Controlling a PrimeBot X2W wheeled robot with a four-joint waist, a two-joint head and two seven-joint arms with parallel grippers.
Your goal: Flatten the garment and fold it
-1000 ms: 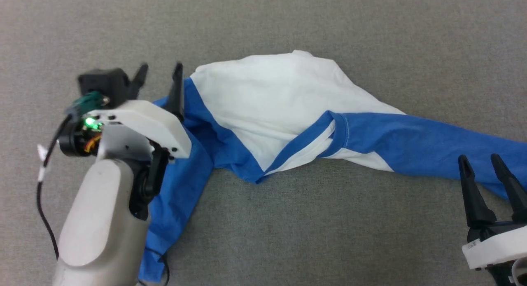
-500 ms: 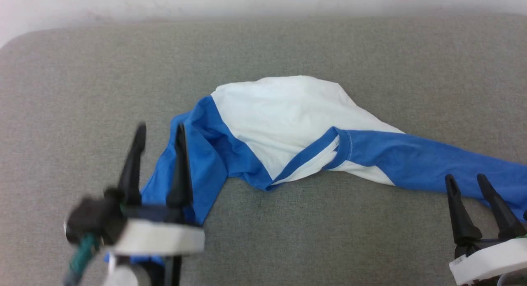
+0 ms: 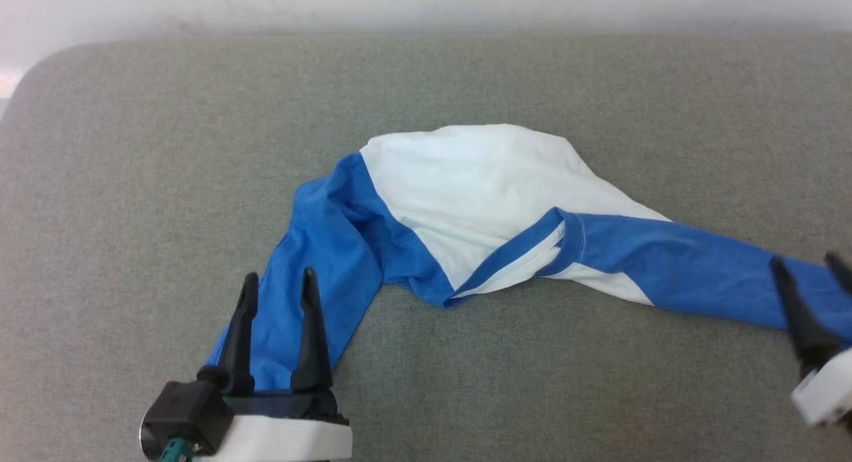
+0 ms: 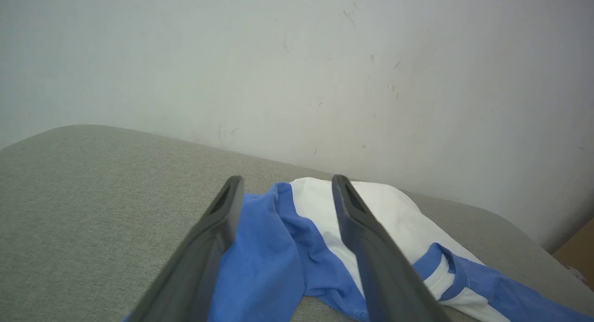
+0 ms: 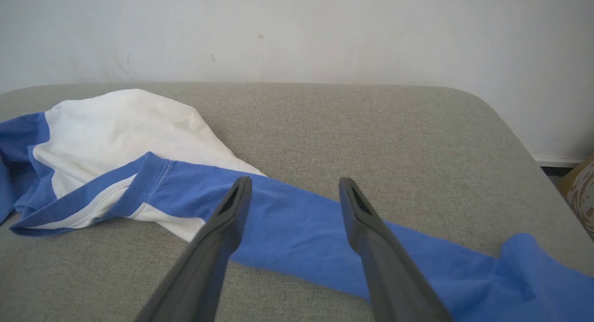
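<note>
The garment (image 3: 466, 189) lies crumpled on the grey padded surface (image 3: 133, 149), a white panel in the middle with one blue sleeve running to the lower left and another to the right. My left gripper (image 3: 278, 282) stands open above the end of the left sleeve, holding nothing. At the right edge my right gripper (image 3: 809, 265) is open over the right sleeve. In the left wrist view the garment (image 4: 278, 257) shows between the open fingers of the left gripper (image 4: 287, 185). The right wrist view has the blue sleeve (image 5: 297, 220) crossing under the open right gripper (image 5: 294, 185).
A pale wall (image 3: 426, 2) runs along the far edge of the surface. The surface's rounded corner (image 3: 40, 69) is at the far left. A brown cardboard box (image 5: 577, 187) stands beyond the right edge in the right wrist view.
The head camera has tilted up, bringing the wall into view. My left gripper has drawn back from the garment's shoulder toward the near end of the left sleeve. The right gripper has barely moved.
</note>
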